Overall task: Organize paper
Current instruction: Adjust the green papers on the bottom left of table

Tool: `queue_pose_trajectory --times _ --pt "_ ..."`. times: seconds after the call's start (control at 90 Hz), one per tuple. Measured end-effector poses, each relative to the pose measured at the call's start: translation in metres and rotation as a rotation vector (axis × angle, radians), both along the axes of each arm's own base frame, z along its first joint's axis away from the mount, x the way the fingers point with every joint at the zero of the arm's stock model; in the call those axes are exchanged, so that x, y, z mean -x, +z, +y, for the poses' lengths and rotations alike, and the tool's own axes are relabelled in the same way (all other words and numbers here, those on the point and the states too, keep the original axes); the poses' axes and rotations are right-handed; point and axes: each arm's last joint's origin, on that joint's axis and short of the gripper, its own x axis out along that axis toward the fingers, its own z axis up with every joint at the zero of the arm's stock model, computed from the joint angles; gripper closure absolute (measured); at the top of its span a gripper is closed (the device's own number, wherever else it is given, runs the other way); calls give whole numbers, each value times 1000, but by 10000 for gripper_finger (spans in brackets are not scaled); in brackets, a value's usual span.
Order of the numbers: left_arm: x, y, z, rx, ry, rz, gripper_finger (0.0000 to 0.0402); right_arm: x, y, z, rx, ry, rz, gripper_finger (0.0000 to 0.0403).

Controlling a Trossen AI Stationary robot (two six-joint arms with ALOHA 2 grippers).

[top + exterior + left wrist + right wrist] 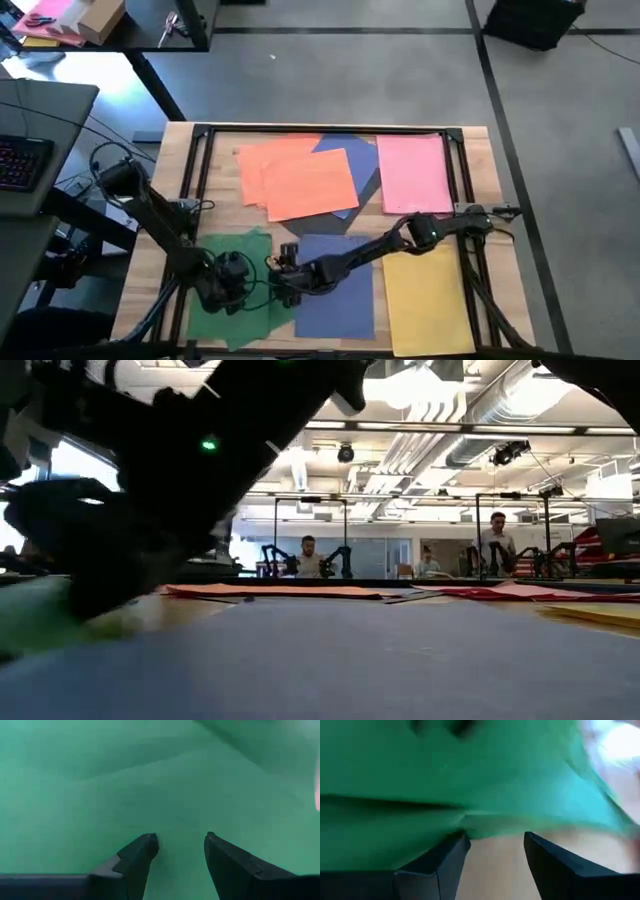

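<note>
- Green sheets point(245, 290) at near left corner of table point(150, 215), rumpled, edges fanned and out of square; one edge lifted off the wood in right wrist view.
- Judged thin, very light, floppy; slides easily on wood, creases if squeezed mid-sheet. Best taken at a free edge or corner, where a finger can get under.
- Other paper: blue sheet point(335, 285) just right of green, yellow sheet point(425, 295) beyond it, orange sheets point(305, 180) and pink sheet point(415, 172) at far side, another blue sheet partly under orange.
- Left gripper point(181, 844) down over middle of green pile, fingers apart, nothing between; paper fills the wrist view, contact not determinable.
- Right gripper point(495, 840) reached across blue sheet to right edge of green pile, fingers spread, raised green edge just ahead of tips, bare wood below; not pinched yet.
- Risk: dragging whole pile instead of one sheet.
</note>
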Motion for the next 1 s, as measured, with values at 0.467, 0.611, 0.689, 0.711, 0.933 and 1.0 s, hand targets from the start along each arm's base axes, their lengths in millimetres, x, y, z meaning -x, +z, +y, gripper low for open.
queue_pose_trajectory --times 0.467,0.611,0.689,0.711,0.933,1.0 --pt "17 36 6 149 -53 60 234 12 9 3 -50 -39 97 210" --pt "22 32 2 147 -52 86 234 12 0 17 -102 -25 57 210" --pt "21 29 1 132 -49 86 234 6 -5 24 -141 -4 -13 210" --pt "21 29 1 129 -47 86 234 5 -5 25 -147 -2 -30 210" --pt "21 29 1 123 -52 80 234 7 10 26 -147 19 -36 210" --pt "21 29 1 125 -50 80 234 12 14 26 -126 19 10 210"
